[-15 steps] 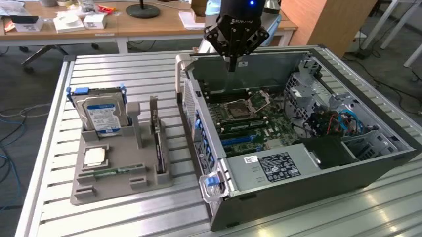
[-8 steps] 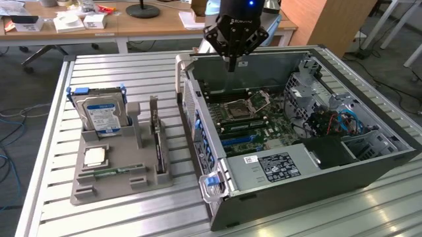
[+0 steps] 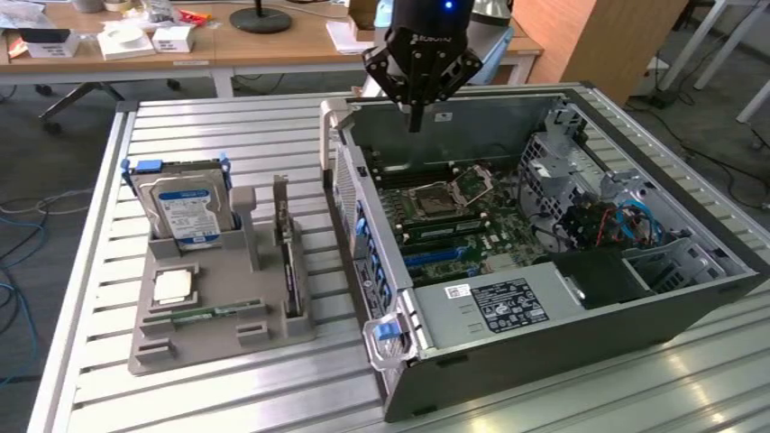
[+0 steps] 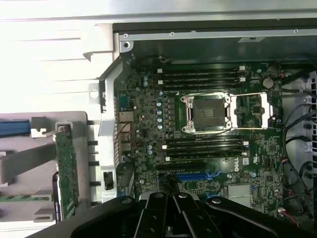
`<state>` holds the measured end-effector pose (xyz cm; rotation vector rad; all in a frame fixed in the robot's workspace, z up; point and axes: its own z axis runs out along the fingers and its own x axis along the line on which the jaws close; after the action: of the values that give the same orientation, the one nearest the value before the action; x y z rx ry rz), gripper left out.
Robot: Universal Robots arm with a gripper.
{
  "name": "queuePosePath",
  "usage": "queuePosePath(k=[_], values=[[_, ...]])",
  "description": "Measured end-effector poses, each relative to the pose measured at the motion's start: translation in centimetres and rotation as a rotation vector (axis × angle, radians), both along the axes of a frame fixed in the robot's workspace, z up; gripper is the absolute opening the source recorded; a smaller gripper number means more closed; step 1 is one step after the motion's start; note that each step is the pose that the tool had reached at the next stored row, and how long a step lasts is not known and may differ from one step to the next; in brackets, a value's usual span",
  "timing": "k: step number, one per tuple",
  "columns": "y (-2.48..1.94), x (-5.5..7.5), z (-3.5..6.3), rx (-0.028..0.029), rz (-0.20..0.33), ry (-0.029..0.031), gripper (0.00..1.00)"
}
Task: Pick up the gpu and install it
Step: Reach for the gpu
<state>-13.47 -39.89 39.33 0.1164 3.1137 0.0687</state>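
The gpu (image 3: 288, 263) is a thin dark card with a grey end bracket, standing on edge in the grey holder (image 3: 216, 341) at the exterior view's left. In the wrist view the gpu (image 4: 66, 171) shows as a green board edge beside the case. My gripper (image 3: 416, 122) hangs above the far wall of the open computer case (image 3: 542, 311), well away from the card. Its fingers are shut together with nothing between them. The wrist view looks past the gripper (image 4: 172, 201) down onto the motherboard (image 4: 148, 129) and its blue slot (image 4: 195, 176).
A silver hard drive (image 3: 180, 209) with a blue-white label stands in the holder, with a small chip (image 3: 175, 287) and a green memory stick (image 3: 207, 314) lying in front. Cables (image 3: 608, 225) and a silver-grey power supply (image 3: 506, 302) fill the case's near side. Desks stand behind.
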Motion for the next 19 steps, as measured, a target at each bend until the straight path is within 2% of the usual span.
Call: queuePosePath(k=[6,19], values=[[0.00,-1.4,-0.01,0.0001,0.000,0.0000,0.10],[0.00,-5.6,-0.03,0.0001,0.000,0.0000,0.10]])
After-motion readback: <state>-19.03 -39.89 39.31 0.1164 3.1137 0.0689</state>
